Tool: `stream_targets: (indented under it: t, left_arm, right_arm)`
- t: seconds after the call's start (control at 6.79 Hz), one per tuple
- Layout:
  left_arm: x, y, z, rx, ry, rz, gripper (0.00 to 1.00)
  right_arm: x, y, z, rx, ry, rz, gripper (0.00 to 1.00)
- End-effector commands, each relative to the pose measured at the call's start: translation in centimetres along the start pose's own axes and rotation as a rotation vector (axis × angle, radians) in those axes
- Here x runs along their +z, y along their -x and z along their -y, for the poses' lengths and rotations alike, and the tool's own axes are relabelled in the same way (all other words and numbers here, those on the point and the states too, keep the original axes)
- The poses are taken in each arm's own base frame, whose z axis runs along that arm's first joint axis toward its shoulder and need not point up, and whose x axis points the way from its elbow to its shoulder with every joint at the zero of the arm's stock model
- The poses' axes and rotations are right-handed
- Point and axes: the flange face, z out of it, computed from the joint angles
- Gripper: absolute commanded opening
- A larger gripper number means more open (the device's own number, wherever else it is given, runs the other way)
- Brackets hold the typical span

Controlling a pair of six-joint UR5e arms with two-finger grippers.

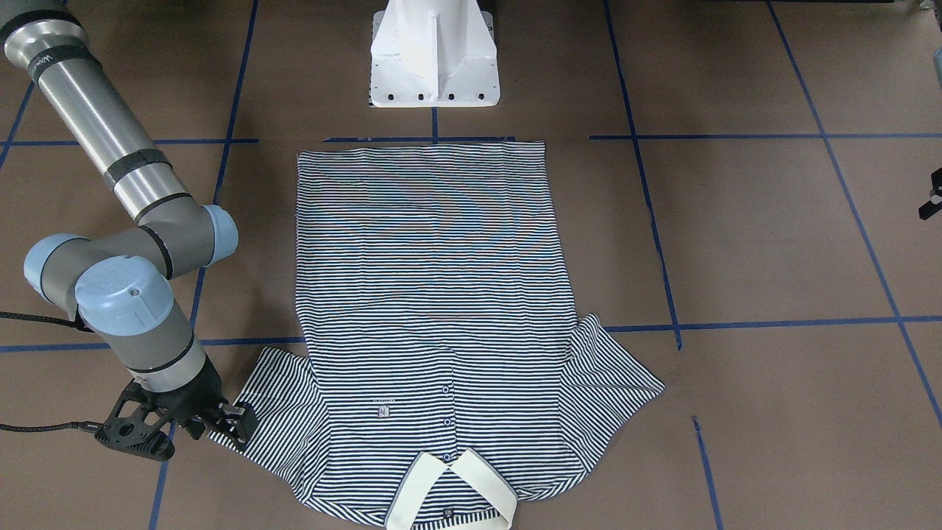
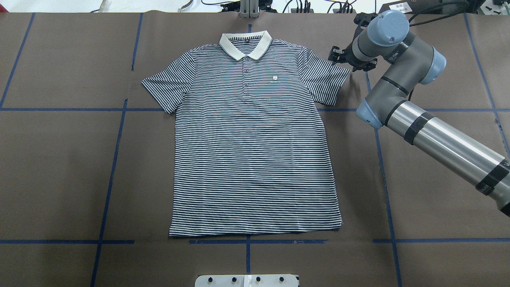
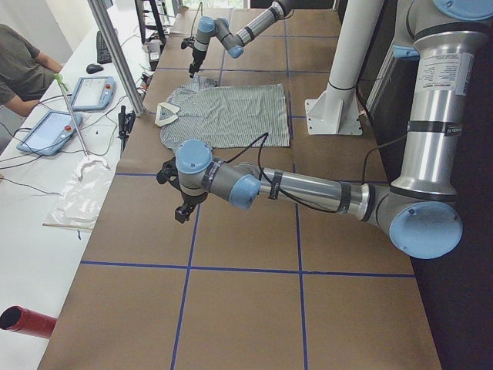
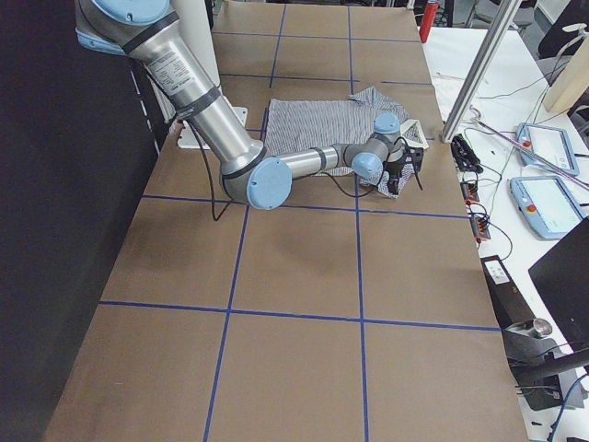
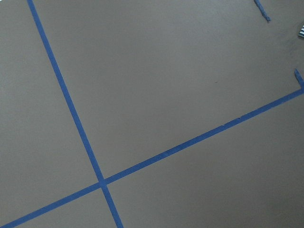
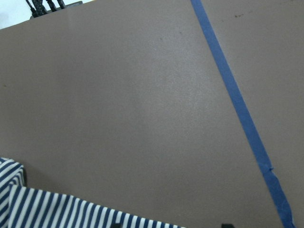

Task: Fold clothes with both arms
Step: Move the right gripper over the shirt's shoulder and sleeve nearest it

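While lying flat mid-table, collar toward the operators' edge, the navy-and-white striped polo shirt (image 2: 255,159) leaves wide bare matte brown table (image 2: 59,167) on both sides. Black right gripper (image 1: 234,427) at sleeve hem; left gripper (image 3: 183,210) well apart, near left end. Finger spacing wide on the right, unreadable on the left.

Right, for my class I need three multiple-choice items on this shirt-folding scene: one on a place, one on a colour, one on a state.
1. The jaws of the right arm are: A at the end of a sleeve; B at the bottom hem; C on the chest patch.
2. The collar is: A red; B cream; C green.
3. The shirt lies: A folded in half; B rolled up; C spread flat, front up.
Key: 1 A, the overhead view shows them beside the sleeve's edge; 2 B, it looks pale cream; 3 C, both sleeves are out and no fold shows.
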Motion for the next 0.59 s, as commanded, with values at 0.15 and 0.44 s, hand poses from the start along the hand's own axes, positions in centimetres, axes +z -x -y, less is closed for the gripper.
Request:
stream_targets:
  t: [0.15, 0.44]
  left_arm:
    - [-0.43, -0.56, 0.41, 0.028, -0.025, 0.001, 1.00]
    - [-0.55, -0.70, 0.50, 0.030, -0.030, 0.002, 1.00]
  right_arm:
    - [0.37, -0.42, -0.02, 0.007, -0.007, -0.011, 0.26]
    - [0.40, -0.76, -0.20, 0.008, 0.000, -0.010, 0.00]
